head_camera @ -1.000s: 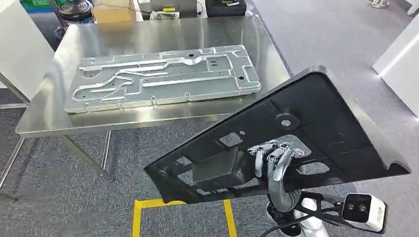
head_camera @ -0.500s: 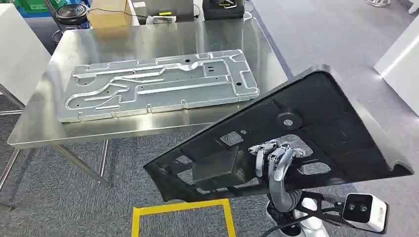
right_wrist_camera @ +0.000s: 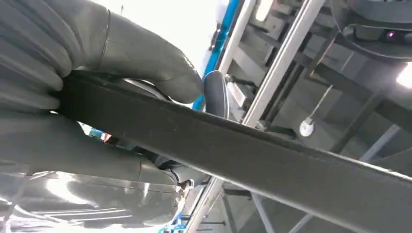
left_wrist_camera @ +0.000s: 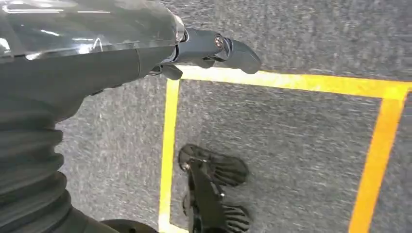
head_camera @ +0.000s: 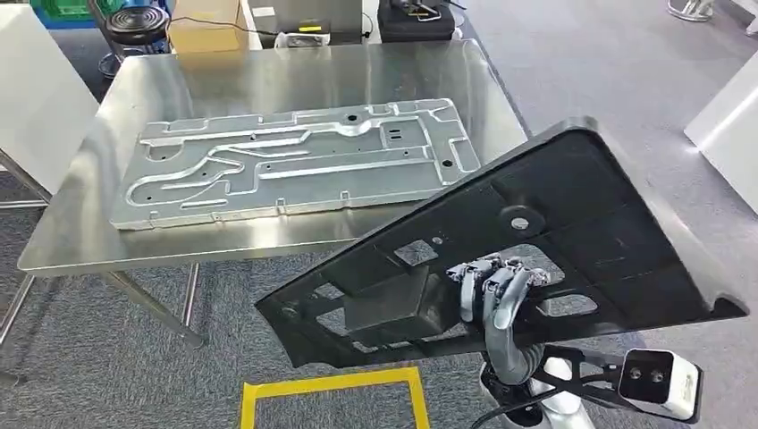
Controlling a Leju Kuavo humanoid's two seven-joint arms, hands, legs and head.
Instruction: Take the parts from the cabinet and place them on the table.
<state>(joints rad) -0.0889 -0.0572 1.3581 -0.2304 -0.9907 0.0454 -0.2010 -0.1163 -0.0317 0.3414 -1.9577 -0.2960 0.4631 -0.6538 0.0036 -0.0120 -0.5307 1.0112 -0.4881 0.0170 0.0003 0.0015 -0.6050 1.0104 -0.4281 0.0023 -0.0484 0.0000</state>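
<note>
A large black panel [head_camera: 536, 241] is held up in front of the robot by the right hand [head_camera: 496, 286], whose fingers [head_camera: 483, 284] are curled through an opening near the panel's lower edge; in the right wrist view the thumb [right_wrist_camera: 145, 53] is seen pressed over the panel's thin edge. The panel is tilted, its low end at about 8 o'clock and its high end at about 2 o'clock. A steel table [head_camera: 268, 71] is seen at 11 o'clock, with a flat silver plate [head_camera: 295, 161] lying on it. The left hand [left_wrist_camera: 214, 48] hangs over grey carpet with yellow tape [left_wrist_camera: 170, 145]; nothing is held, but how far its fingers are spread cannot be told.
</note>
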